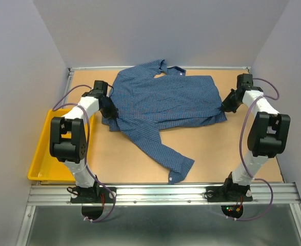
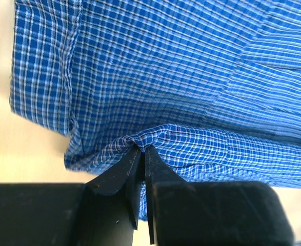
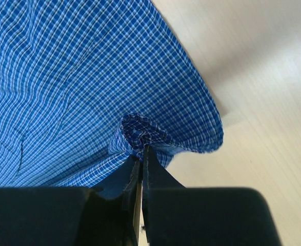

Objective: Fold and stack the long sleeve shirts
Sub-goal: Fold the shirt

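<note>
Wrist views: the shirt [image 2: 181, 61] is cut off by the frame edges beyond the jaws, and the cloth nipped inside the jaws of the left gripper [image 2: 142, 148] and right gripper [image 3: 141, 147] is hidden. Overhead view: both pairs of jaws are too small to read, and the left arm [image 1: 68, 138] covers part of the yellow tray [image 1: 40, 159].

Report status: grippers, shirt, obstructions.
Left gripper pinching shirt, one side. Right gripper pinching opposite side. Shirt flat on table, one sleeve trailing near. Yellow tray left, clear of shirt.
</note>
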Controlling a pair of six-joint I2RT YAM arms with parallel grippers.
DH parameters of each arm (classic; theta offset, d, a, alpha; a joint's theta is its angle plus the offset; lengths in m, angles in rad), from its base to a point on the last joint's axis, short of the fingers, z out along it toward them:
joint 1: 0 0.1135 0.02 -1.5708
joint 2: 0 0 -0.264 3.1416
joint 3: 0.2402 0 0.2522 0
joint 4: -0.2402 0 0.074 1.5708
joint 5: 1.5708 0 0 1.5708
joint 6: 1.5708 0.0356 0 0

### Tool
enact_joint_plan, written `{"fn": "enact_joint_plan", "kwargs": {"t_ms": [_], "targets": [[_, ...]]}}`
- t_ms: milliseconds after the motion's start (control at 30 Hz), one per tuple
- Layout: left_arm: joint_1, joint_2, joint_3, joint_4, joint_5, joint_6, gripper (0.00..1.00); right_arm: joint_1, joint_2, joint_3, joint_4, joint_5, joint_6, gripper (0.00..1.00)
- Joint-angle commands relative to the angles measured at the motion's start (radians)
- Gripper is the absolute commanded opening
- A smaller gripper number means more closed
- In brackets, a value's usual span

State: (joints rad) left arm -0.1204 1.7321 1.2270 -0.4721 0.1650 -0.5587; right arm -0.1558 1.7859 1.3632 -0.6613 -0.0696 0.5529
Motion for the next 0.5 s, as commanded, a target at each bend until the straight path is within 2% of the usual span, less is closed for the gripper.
{"fn": "enact_joint_plan", "kwargs": {"t_ms": [0,367,433,467], "targets": [[0.008,0.020,0.035,0.030,-0.028,0.019,0.18,-0.001,0.056,0.088,0.040,-0.007,-0.022,0.04],[0.013,0.050,0.077,0.096,-0.059,0.010,0.20,0.001,0.145,0.211,0.054,-0.038,-0.036,0.10],[0.014,0.047,0.083,0.110,-0.056,0.013,0.21,-0.001,0.155,0.232,0.054,-0.042,-0.034,0.15],[0.015,0.047,0.083,0.113,-0.058,0.013,0.22,0.001,0.162,0.237,0.054,-0.047,-0.036,0.28]]}}
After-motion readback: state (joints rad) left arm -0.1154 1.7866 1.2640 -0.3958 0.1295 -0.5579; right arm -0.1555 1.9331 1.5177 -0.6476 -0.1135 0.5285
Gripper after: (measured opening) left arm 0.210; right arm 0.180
